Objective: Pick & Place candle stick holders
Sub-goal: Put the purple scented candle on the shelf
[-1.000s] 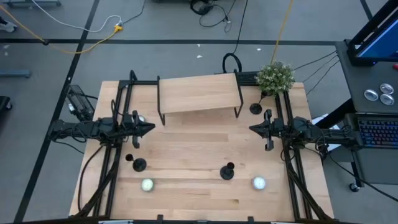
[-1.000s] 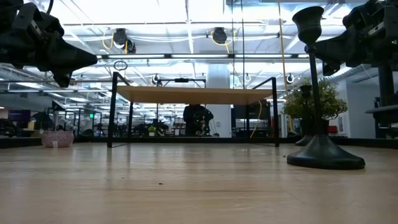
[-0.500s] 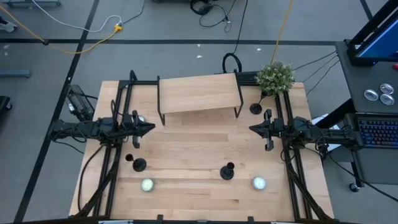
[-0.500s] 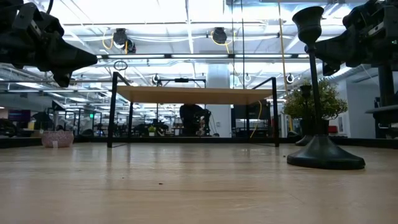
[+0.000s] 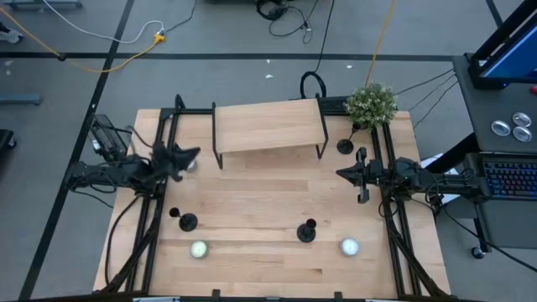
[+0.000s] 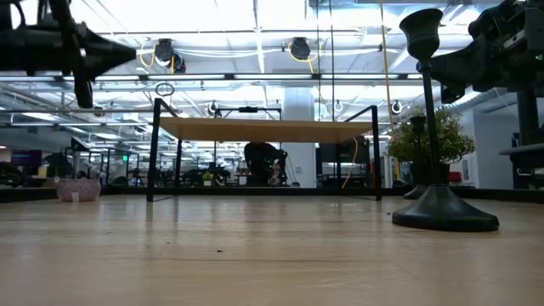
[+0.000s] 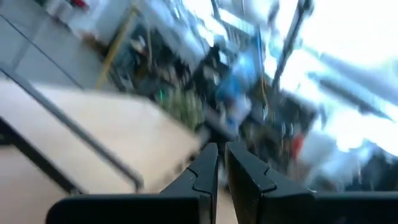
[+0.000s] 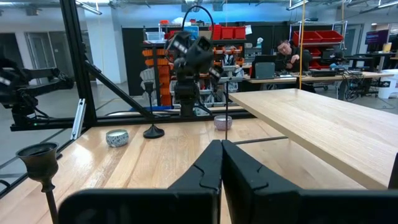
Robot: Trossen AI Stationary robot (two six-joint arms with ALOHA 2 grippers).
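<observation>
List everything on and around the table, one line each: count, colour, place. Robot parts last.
candlestick holders: three, black; front left, front centre, back right beside the plant.
tealight candles: three, white; two along the front edge, one by the left arm's tip.
raised shelf: one, light wood on black legs, back centre of the table.
potted plant: one, green, back right corner.
table: one, light wood.
left gripper: one, black, empty, fingers nearly together, left side, angled toward the shelf.
right gripper: one, black, shut and empty, waiting at the right side.
</observation>
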